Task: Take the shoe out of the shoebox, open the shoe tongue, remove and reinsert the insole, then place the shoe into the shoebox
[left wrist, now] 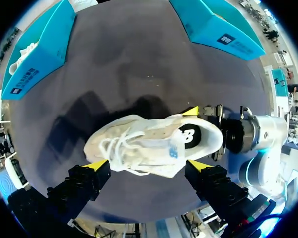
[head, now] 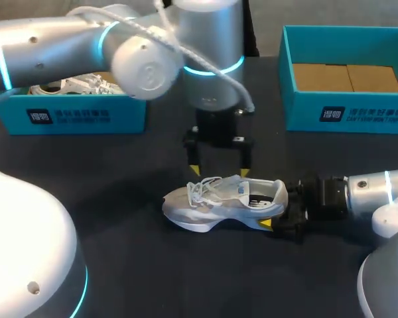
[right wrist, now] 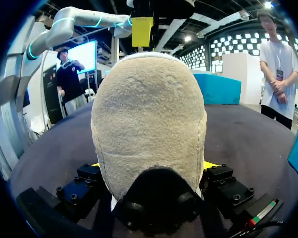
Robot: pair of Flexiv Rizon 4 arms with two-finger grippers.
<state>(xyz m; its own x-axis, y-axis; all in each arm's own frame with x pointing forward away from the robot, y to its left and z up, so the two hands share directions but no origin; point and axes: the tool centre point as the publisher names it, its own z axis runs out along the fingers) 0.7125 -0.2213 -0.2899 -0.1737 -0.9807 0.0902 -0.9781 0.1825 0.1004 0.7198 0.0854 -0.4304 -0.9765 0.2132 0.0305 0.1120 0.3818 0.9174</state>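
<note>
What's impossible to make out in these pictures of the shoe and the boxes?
Inside the shoe toward the toe: head and left wrist views, laces cover it.
Toe and laces: right wrist view, the heel hides them.
Left shoebox contents: head view, left arm covers most.

Two shoes: one shoe [head: 222,202] mid-table, a second shoe [head: 83,84] inside the left box [head: 86,116]. Two boxes, counting the right box [head: 345,112] at the far-right corner.

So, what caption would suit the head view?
The right gripper holds the white shoe by its heel on the table while the open left gripper hovers over its laces.
</note>
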